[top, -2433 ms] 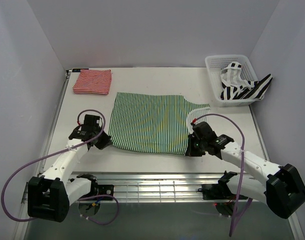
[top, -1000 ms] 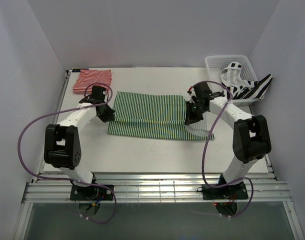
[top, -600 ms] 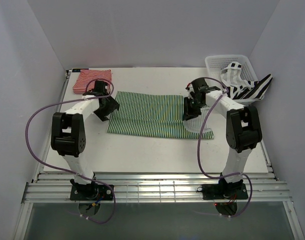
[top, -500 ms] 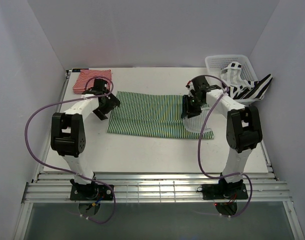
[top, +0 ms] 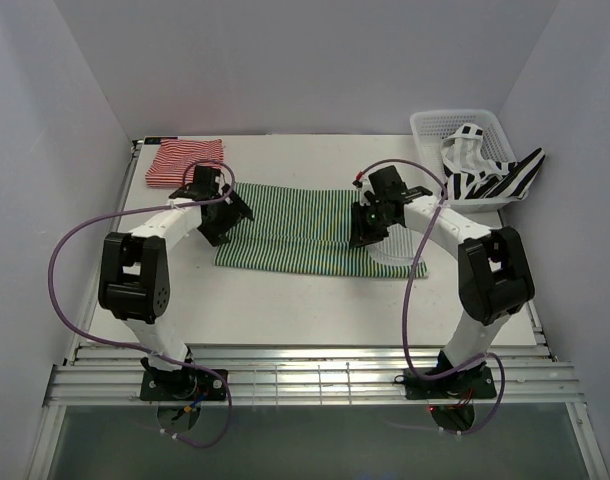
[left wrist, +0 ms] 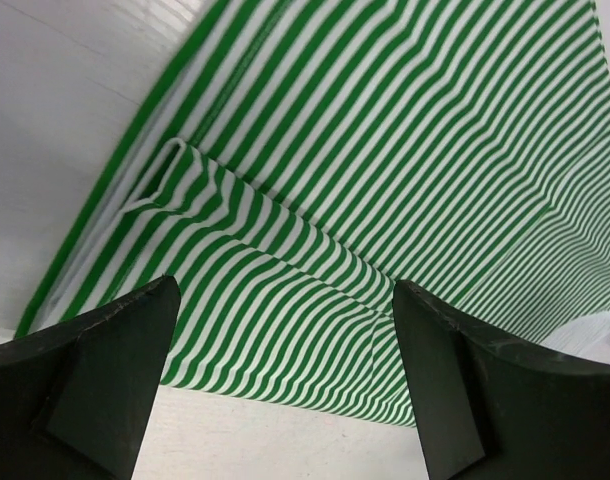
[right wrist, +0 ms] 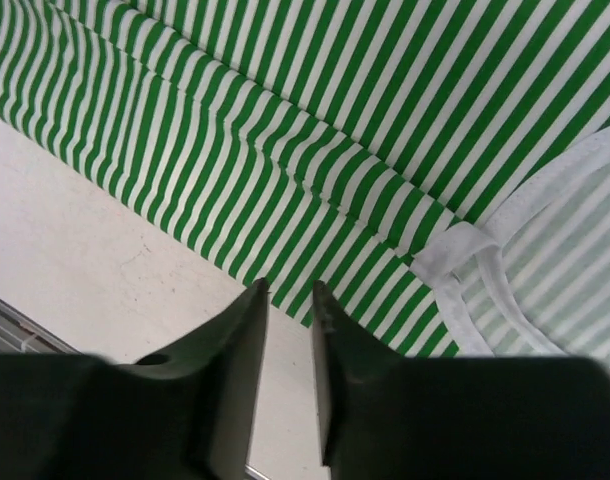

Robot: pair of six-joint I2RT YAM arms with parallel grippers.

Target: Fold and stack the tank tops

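The green-and-white tank top (top: 305, 232) lies spread across the middle of the table, a crease along it, with its white-edged straps (top: 400, 262) at the right end. My left gripper (top: 225, 222) hovers over its left end, jaws wide open and empty (left wrist: 285, 370) above the striped cloth (left wrist: 385, 150). My right gripper (top: 360, 228) hangs over the right part, jaws a little apart with nothing between them (right wrist: 285, 300), just above the cloth's near edge (right wrist: 335, 100). The red-and-white top (top: 185, 163) lies folded at the far left. The black-and-white top (top: 485, 172) spills out of the basket.
A white lattice basket (top: 425, 125) stands at the far right corner. Bare white table (top: 285, 310) runs in front of the green top, ending at a metal rail (top: 305, 375) by the arm bases. Grey walls close in the left, right and back.
The green top's near edge was carried back, leaving a crease along it. In the last second both grippers let go of the cloth, opened, and shifted inward over it.
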